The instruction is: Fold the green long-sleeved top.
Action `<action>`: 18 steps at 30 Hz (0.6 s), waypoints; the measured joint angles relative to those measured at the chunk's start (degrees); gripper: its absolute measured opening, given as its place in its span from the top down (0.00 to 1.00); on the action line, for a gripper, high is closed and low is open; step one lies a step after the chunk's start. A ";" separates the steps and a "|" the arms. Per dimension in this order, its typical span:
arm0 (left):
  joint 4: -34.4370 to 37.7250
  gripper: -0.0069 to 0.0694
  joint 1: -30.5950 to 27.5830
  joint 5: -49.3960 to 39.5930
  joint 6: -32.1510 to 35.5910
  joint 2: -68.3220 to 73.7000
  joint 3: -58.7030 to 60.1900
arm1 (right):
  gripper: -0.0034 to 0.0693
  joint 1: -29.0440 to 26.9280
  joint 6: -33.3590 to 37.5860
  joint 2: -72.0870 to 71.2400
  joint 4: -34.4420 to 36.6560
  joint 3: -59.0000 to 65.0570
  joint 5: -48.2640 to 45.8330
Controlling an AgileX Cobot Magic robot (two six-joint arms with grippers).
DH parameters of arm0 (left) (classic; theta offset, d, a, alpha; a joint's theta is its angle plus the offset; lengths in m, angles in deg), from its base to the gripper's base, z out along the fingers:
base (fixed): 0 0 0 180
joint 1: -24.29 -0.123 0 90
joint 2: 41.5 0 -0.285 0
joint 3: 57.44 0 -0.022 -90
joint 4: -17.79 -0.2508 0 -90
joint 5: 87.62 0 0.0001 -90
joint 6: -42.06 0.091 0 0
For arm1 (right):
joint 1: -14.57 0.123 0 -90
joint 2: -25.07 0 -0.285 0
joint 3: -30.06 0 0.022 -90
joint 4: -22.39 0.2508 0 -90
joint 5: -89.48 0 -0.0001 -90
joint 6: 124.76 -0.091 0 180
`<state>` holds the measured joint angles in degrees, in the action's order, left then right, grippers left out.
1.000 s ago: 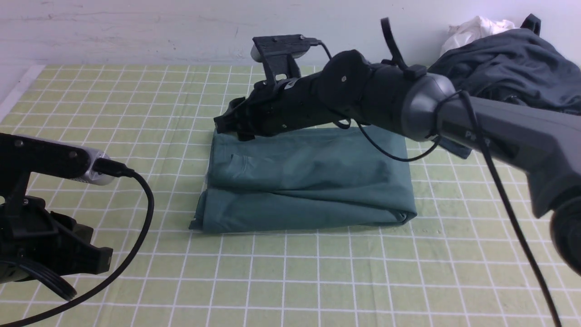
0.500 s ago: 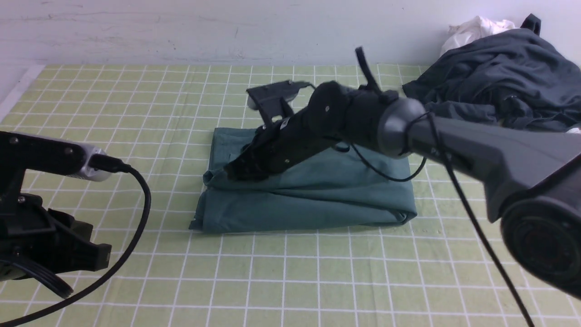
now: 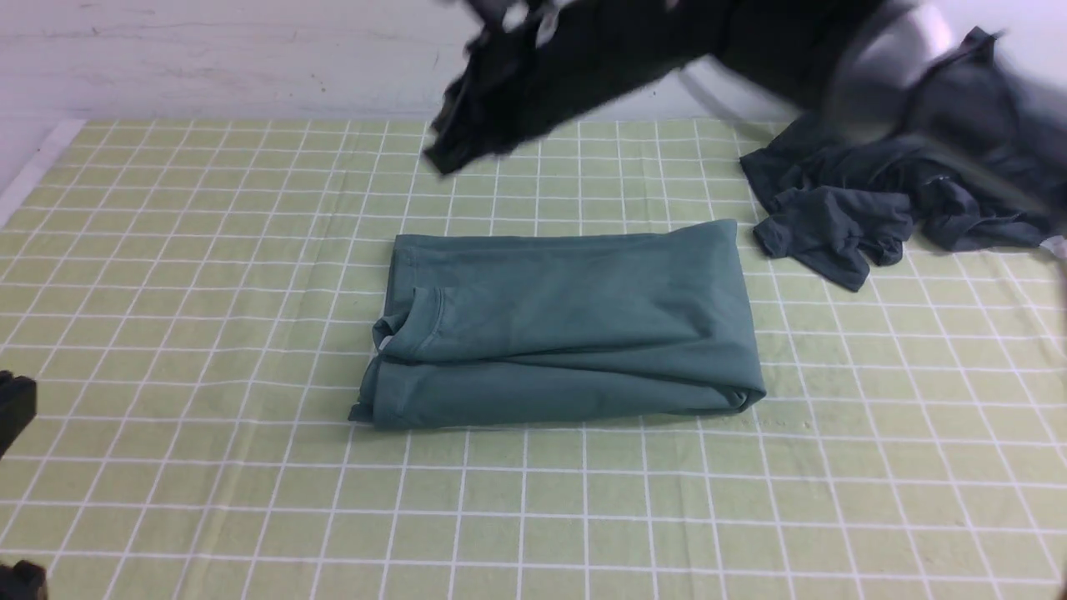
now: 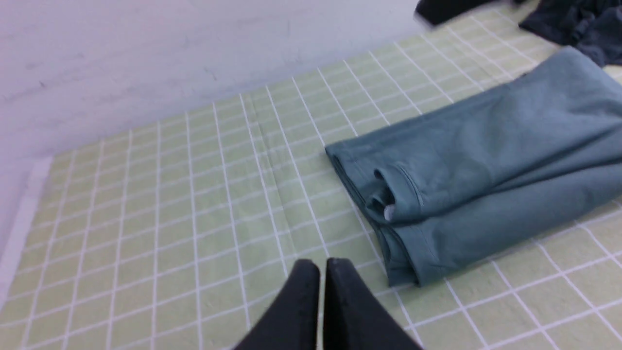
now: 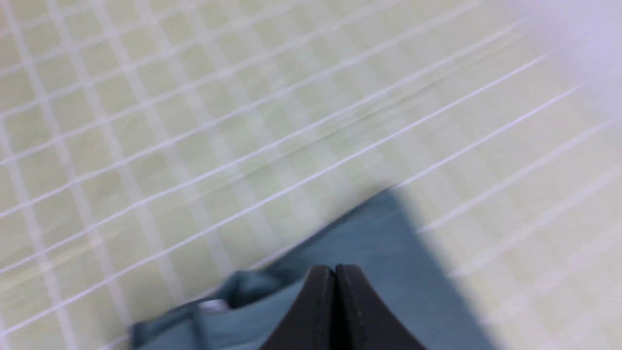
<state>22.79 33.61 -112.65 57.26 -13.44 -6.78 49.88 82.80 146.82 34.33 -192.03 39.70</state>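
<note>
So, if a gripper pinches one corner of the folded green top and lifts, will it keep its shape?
Probably not. The green long-sleeved top is soft jersey lying in loose, rounded layers, so it would likely sag and unfold. On the checked tablecloth, a push would probably bunch the layers rather than slide them.

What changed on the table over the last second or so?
The right gripper lifted off the green top, shut and empty, swinging up toward the wall. The left gripper, shut, drew back almost out of the front view. The folded top and the dark garment stayed put.
</note>
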 joint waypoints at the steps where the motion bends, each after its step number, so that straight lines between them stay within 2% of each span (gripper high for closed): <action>1: -0.76 0.90 0.00 0.21 0.15 -2.29 1.02 | 0.97 -0.48 -2.08 -4.24 -4.41 -0.53 -1.79; 4: -1.58 0.90 0.00 0.22 0.26 -6.80 2.88 | 0.97 -1.72 -8.03 -13.60 -14.44 -1.00 -7.32; 7: -1.64 0.90 0.00 0.18 0.31 -9.02 3.63 | 0.97 -3.91 -13.57 -22.05 -20.59 2.65 -12.96; 12: -1.81 0.90 0.00 -0.25 0.31 -9.51 3.77 | 0.97 -6.17 -17.48 -34.56 -22.00 20.29 -12.78; 14: -1.81 0.90 0.00 -0.25 0.31 -9.51 3.77 | 0.97 -6.17 -18.80 -40.34 -20.96 30.25 -9.62; 18: -1.81 0.90 0.00 -0.37 0.31 -9.51 3.77 | 0.97 -6.17 -20.72 -54.20 -15.03 54.11 2.72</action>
<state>20.98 33.61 -113.02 57.57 -22.95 -3.02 43.71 62.07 92.62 19.30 -137.92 42.42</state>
